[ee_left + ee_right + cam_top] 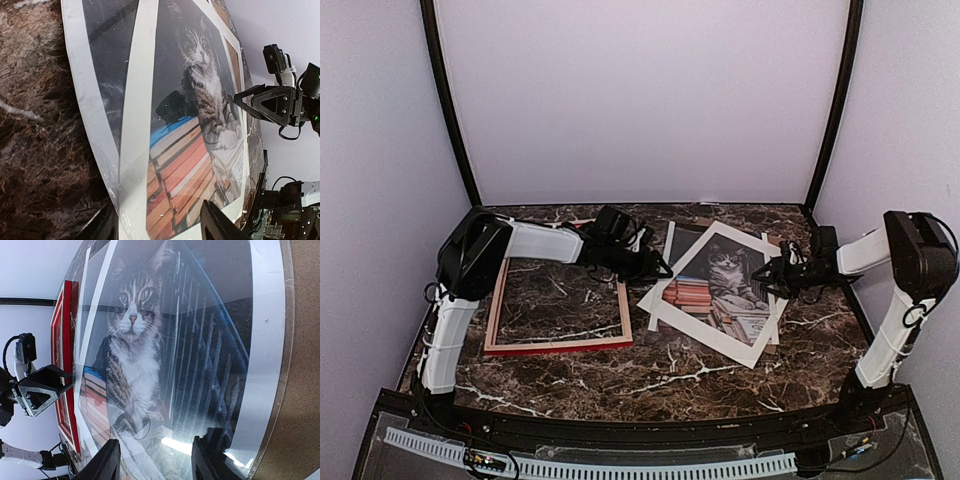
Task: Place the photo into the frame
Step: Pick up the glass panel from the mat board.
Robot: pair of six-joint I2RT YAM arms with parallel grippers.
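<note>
The photo (720,285) shows a cat on stacked books, has a white border, and lies askew right of centre under a glossy clear sheet. The frame (560,345) lies flat to its left with marble showing through; its red rail (62,340) also shows in the right wrist view. My left gripper (655,268) points down at the photo's upper-left edge. Its jaws (160,222) stand apart, and the photo (195,100) runs unbroken between them. My right gripper (772,278) is at the photo's right edge, jaws (157,460) apart over the photo (135,340). No finger visibly pinches it.
A second white strip (669,245) pokes out from under the photo's left side, and a brown board (305,340) lies beneath its right side. The dark marble table (620,380) is walled in by pale panels. Each wrist view shows the other gripper across the photo.
</note>
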